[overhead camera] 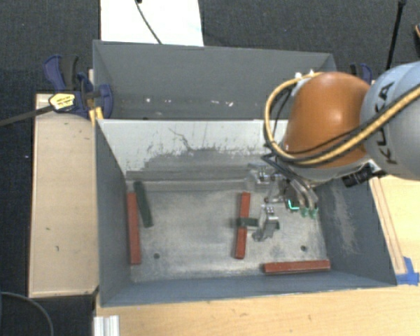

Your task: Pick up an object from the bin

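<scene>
This is looking like a robotics lab: an industrial arm is hanging over a scuffed grey metal bin, while loose cables are trailing across dark carpet.

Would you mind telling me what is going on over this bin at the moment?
The KUKA arm reaches in from the right, and its gripper is low over the floor of the grey bin, right beside the middle reddish-brown bar. Whether it has hold of the bar cannot be told. A second reddish bar lies along the front wall. A third reddish bar lies at the left, with a dark green bar next to it.
</scene>
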`<move>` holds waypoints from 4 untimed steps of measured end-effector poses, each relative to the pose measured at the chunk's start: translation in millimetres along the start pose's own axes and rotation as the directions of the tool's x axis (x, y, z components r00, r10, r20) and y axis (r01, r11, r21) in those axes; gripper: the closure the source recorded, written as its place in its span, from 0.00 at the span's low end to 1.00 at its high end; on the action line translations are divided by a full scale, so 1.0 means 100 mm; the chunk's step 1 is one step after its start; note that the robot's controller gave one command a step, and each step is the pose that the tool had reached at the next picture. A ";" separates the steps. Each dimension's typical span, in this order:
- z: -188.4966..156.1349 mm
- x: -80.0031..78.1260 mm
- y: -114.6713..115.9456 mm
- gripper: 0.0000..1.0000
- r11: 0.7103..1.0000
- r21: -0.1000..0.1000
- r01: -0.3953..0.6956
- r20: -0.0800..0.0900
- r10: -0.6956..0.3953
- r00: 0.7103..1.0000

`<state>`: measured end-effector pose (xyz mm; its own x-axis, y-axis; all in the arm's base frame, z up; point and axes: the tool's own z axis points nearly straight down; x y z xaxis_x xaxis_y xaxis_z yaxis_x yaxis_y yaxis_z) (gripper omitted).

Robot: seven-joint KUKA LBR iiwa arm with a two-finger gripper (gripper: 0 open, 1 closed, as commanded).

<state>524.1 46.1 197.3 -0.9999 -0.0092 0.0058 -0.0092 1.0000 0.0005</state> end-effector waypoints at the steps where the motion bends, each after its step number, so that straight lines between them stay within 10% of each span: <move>1: 1.31 0.09 0.00 0.00 0.988 0.000 0.154 -0.001 -0.154 0.988; 2: 1.23 0.01 -0.48 0.00 0.854 0.007 0.521 0.010 -0.521 0.854; 3: 1.24 0.01 -0.46 1.00 0.855 0.004 0.518 0.009 -0.518 0.855; 4: -0.19 0.05 -0.70 1.00 0.842 0.010 0.540 0.013 -0.540 0.842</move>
